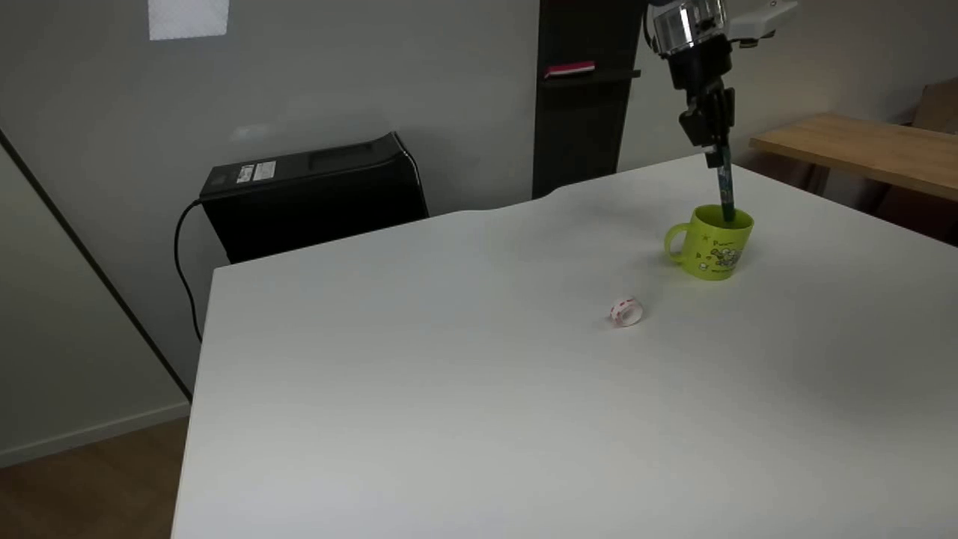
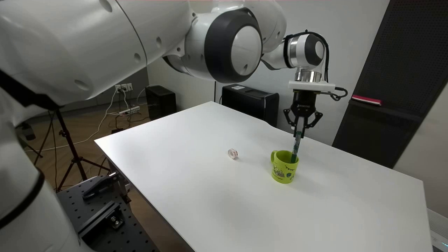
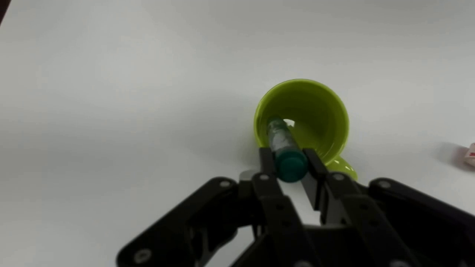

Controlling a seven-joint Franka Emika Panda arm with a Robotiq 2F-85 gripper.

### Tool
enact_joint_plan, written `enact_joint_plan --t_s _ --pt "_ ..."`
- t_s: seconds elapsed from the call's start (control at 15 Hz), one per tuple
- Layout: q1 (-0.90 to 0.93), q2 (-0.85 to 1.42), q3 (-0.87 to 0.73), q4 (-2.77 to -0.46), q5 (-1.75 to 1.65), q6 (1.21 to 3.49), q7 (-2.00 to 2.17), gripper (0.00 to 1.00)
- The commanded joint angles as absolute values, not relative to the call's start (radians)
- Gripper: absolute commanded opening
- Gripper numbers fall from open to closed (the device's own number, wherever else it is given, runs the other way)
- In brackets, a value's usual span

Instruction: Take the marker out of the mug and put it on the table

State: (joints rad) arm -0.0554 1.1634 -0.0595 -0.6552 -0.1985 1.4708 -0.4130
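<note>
The marker [image 1: 725, 183] is a slim stick with a dark green cap and end and a patterned pale middle. It also shows in an exterior view [image 2: 296, 145] and in the wrist view [image 3: 281, 137]. My gripper [image 1: 716, 153] is shut on its upper end, with a finger on each side in the wrist view [image 3: 288, 152]. The marker stands slightly tilted, its lower end within the mouth of the lime-green mug [image 1: 715, 251]. The mug stands upright on the white table [image 1: 449, 374]; its handle is partly hidden in the wrist view [image 3: 308, 100].
A small white and red tape roll [image 1: 626, 311] lies near the mug, on its handle side; it also shows in an exterior view [image 2: 232, 153]. A black computer case [image 1: 314, 195] stands behind the table. A wooden table [image 1: 861, 146] is beyond the far edge.
</note>
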Motion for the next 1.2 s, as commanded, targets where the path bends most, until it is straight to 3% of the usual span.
enact_joint_plan --t_s 0.0,0.47,1.13 --pt "-0.059 1.183 -0.056 -0.561 -0.176 1.409 -0.388 0.06" --pt "-0.052 1.161 -0.046 -0.522 -0.148 1.403 -0.384 0.06" --pt "0.032 1.16 0.007 -0.563 -0.094 1.796 -0.349 0.06"
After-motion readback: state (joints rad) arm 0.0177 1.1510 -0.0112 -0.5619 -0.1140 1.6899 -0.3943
